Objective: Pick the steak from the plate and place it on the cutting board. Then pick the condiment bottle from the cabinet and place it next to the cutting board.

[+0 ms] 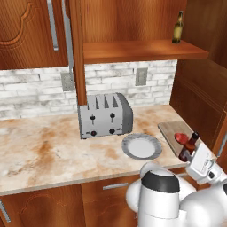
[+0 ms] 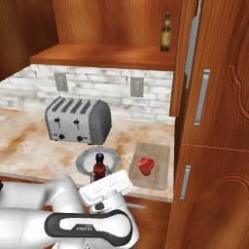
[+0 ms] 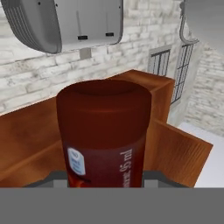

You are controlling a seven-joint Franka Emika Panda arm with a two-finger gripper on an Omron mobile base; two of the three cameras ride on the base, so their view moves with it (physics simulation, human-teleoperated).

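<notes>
My gripper [image 1: 185, 156] is shut on the condiment bottle [image 1: 190, 144], a dark red-brown bottle with a black cap, held upright near the counter's front edge. In the right base view the condiment bottle [image 2: 99, 168] stands in front of the plate [image 2: 85, 159], left of the cutting board [image 2: 158, 172]. The steak [image 1: 180, 138] lies on the cutting board [image 1: 169, 128]; the steak [image 2: 146, 165] is red and small. The plate [image 1: 142, 146] has nothing on it. In the hand view the condiment bottle [image 3: 105, 131] sits close between my fingers. The cabinet [image 1: 142, 51] shelf is above.
A grey toaster [image 1: 105, 115] stands behind the plate on the marble counter [image 1: 44, 150]. A taller olive-green bottle [image 1: 178, 27] stands on the cabinet shelf. A tall wooden side panel [image 2: 214, 121] with metal handles rises just right of the cutting board.
</notes>
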